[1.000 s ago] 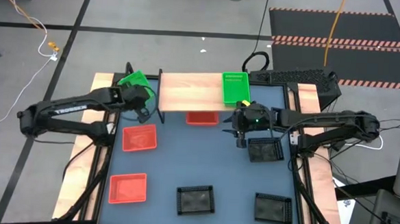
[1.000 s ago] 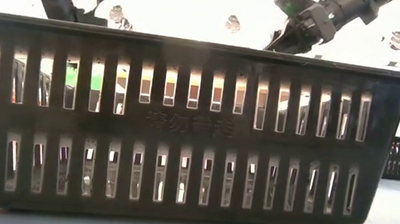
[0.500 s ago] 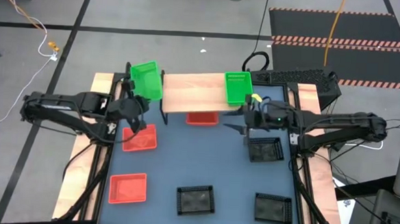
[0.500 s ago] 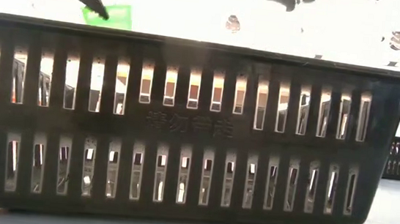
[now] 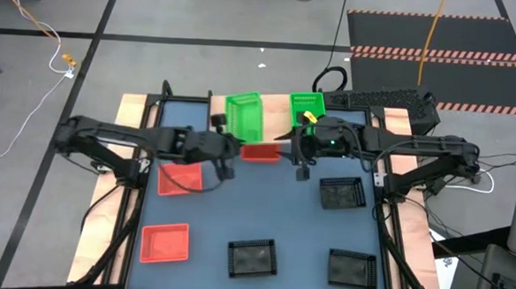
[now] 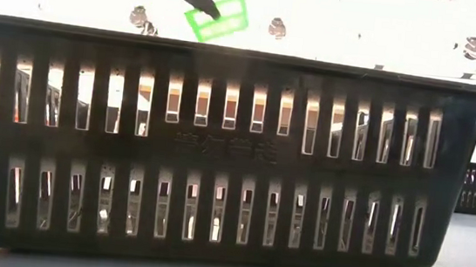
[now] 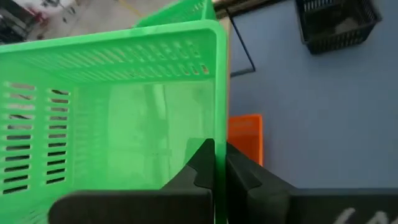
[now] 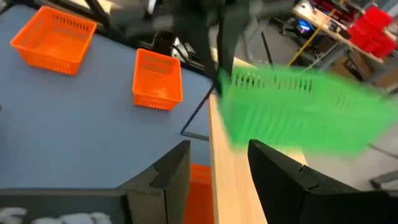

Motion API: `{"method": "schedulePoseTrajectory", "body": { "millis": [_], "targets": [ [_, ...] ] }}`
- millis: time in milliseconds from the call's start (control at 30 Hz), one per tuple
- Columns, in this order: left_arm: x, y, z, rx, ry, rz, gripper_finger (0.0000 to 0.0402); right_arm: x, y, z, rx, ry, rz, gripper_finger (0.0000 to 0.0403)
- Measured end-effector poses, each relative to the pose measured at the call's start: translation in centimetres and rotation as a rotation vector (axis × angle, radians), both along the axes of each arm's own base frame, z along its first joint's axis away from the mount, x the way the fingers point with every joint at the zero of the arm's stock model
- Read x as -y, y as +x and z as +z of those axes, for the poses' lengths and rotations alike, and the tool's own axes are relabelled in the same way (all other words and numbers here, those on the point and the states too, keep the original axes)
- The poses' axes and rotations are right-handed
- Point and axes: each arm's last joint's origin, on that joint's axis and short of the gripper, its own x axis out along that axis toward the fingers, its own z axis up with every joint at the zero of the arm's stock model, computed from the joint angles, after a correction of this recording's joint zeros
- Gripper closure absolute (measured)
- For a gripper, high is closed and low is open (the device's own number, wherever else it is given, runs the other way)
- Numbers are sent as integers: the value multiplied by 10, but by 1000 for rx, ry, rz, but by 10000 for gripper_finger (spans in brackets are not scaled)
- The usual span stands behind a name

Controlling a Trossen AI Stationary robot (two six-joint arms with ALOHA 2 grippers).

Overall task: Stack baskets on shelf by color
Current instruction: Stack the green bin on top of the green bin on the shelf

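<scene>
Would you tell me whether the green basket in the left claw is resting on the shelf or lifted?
Lifted. The left claw is shut on the green basket by its rim, and the low view shows it tilted in mid-air above the shelf.

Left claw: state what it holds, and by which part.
The left claw is shut on a green basket, pinching its side wall at the rim, above the shelf.

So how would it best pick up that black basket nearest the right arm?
Probably by one thin side wall, from straight above. The black basket sits flat and open-topped on the table, so jaws could straddle its rim, as the left gripper pinches the green basket.
</scene>
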Motion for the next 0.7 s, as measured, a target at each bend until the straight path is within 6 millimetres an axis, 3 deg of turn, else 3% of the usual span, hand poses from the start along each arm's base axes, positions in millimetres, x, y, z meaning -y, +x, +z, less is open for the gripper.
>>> {"method": "schedulePoseTrajectory", "body": {
  "millis": [100,267,533,700],
  "targets": [
    [0,19,-17,-29,-5,6,391,-4,5,2,4,-39,35,245],
    [-2,42,-27,29,20,-3,397,-8,17,-9,-29,-106,79,245],
    [-3,46,-26,59,43,-13,397,-1,37,-35,-182,-371,-68,245],
    [-2,45,-26,47,52,-24,389,4,41,-45,-265,-440,-106,245]
  ]
}}
